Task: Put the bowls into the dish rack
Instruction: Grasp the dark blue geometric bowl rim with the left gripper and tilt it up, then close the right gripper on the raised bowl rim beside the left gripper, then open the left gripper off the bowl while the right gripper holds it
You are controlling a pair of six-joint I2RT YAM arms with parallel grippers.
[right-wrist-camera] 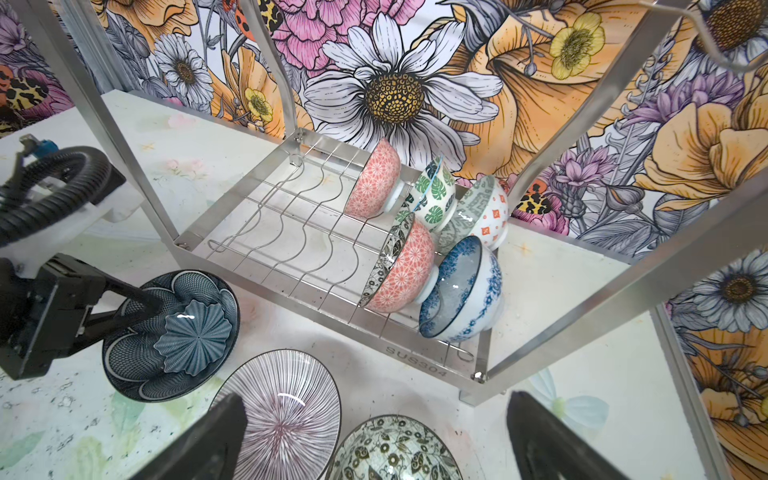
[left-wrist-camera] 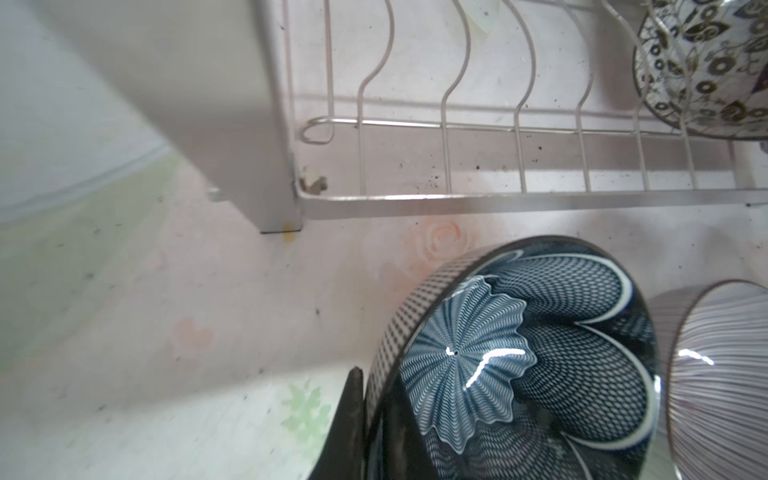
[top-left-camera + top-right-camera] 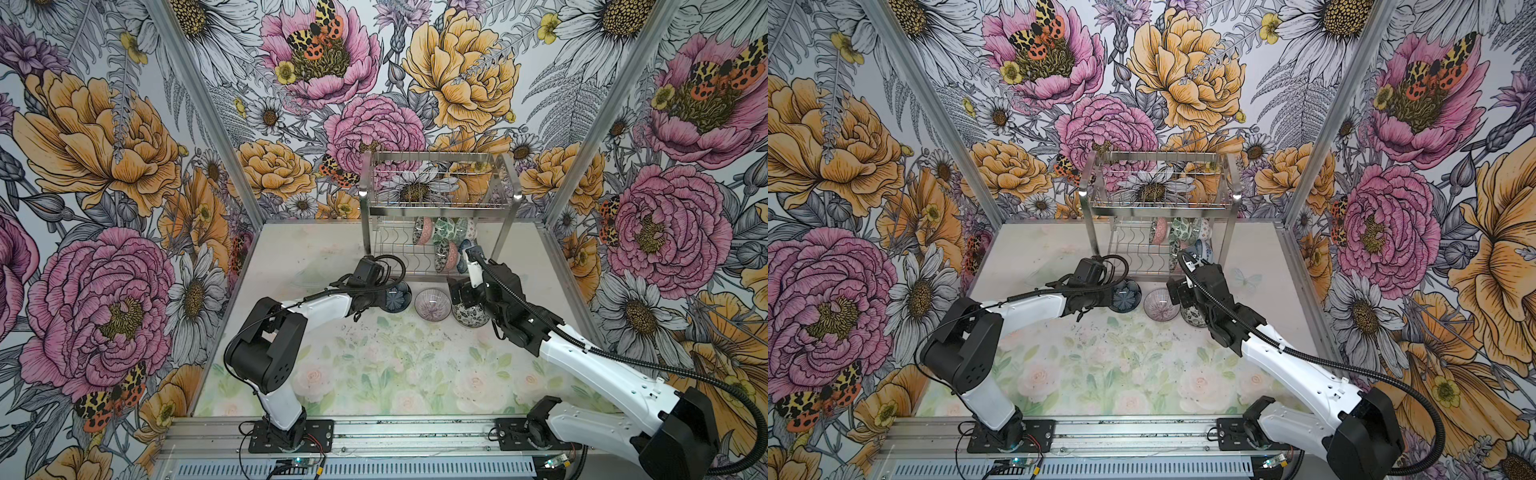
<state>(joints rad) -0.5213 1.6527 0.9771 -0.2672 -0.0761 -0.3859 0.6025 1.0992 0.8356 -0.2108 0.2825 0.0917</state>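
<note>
So, your left gripper (image 1: 141,311) is clamped on the rim of the dark blue bowl (image 1: 187,345), just in front of the dish rack (image 1: 415,361), which stands at the far edge of the worktop (image 3: 374,374), right of middle. Beside that bowl sit the pink-lined bowl (image 1: 286,411) and the black-and-white floral bowl (image 1: 395,453). Your right gripper (image 1: 374,405) hangs over the floral one, jaws wide apart and holding nothing. In the rack's lower tier, five bowls (image 1: 403,270) stand on edge at its right end.
</note>
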